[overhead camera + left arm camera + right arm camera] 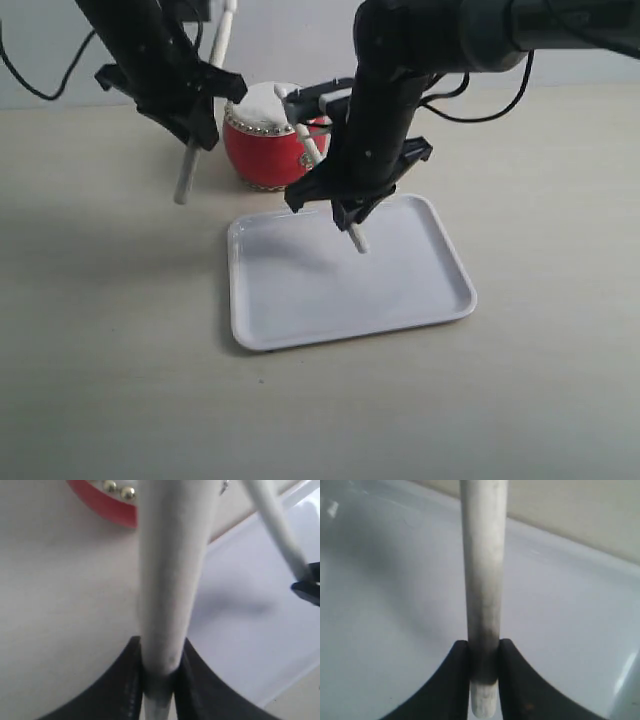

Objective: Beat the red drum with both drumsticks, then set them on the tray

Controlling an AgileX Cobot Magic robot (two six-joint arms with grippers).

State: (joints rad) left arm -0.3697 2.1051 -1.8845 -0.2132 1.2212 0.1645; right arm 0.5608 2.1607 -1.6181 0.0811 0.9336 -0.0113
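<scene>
Toward the far left of the pale bench [100, 350], the left gripper [200, 132] is clamped on a slim whitish wooden drumstick [185, 180] standing steeply, upper end leaning right, lower end above bare bench just left of the small glossy red barrel drum [258, 155] near the far edge. The right gripper [346, 208] pinches the second whitish drumstick [357, 240], slanted from the drum's cream skin down over the flat white rectangular plastic tray [330, 300] lying mid-bench before the drum.
</scene>
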